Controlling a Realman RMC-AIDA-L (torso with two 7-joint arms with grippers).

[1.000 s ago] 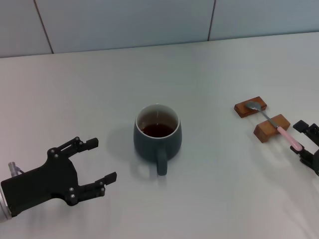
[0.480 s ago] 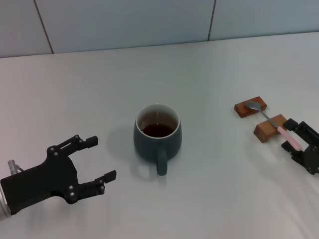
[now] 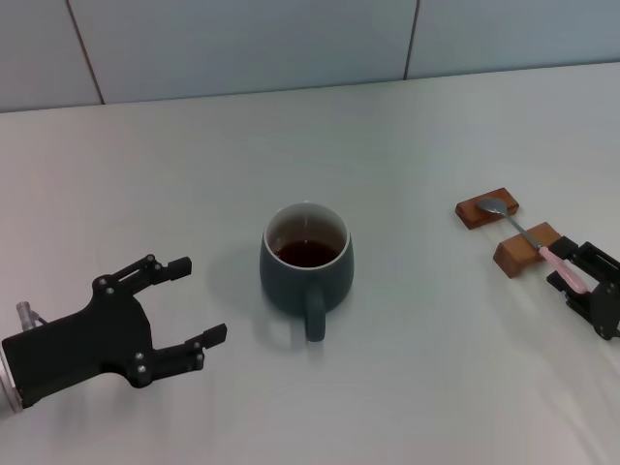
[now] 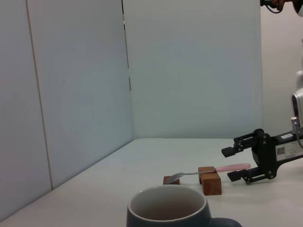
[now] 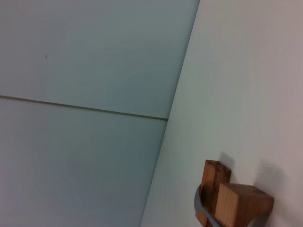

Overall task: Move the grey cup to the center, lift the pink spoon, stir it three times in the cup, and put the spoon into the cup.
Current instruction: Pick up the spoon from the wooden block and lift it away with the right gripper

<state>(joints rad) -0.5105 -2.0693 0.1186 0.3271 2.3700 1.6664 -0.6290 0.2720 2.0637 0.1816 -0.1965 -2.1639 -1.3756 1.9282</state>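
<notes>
Cup (image 3: pixel 306 260) mid-frame; spoon (image 3: pixel 528 235) on two blocks (image 3: pixel 508 232) at right, my right gripper (image 3: pixel 579 271) spread around its handle; left gripper (image 3: pixel 184 308) spread, lower left.

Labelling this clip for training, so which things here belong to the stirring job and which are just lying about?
Job:
- grey cup, centre of the table
- pink spoon, lying across the blocks
- right end effector, open around the spoon's handle

Lying about:
- two wooden blocks, propping the spoon
- left end effector, open, idle
</notes>
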